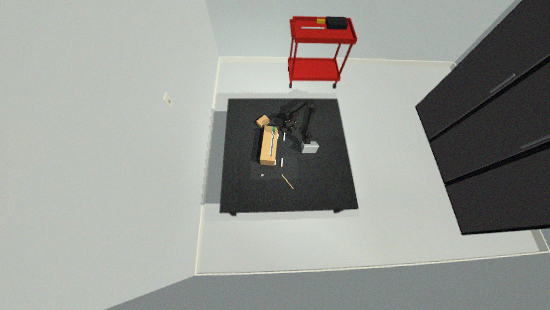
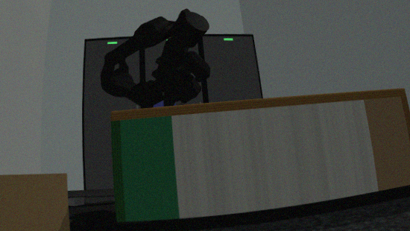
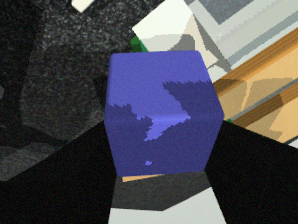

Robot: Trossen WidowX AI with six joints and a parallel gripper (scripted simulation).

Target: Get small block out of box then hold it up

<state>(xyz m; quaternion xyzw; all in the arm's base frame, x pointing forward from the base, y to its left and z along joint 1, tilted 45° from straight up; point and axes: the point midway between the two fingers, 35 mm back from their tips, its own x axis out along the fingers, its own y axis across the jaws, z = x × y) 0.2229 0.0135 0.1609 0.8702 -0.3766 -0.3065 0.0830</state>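
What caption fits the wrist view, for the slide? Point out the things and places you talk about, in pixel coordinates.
Blue block (image 2: 159, 104) (image 3: 162, 112) held between the gripper's fingers, with part of the wooden box (image 1: 268, 150) (image 2: 261, 106) (image 3: 260, 60) behind it.

The box (image 1: 268, 154) (image 2: 268, 160) hides most of the blue block (image 2: 158, 104) (image 3: 162, 112) in the exterior view.

The hand (image 3: 156, 124) grips a blue block (image 3: 162, 107) between its black fingers.
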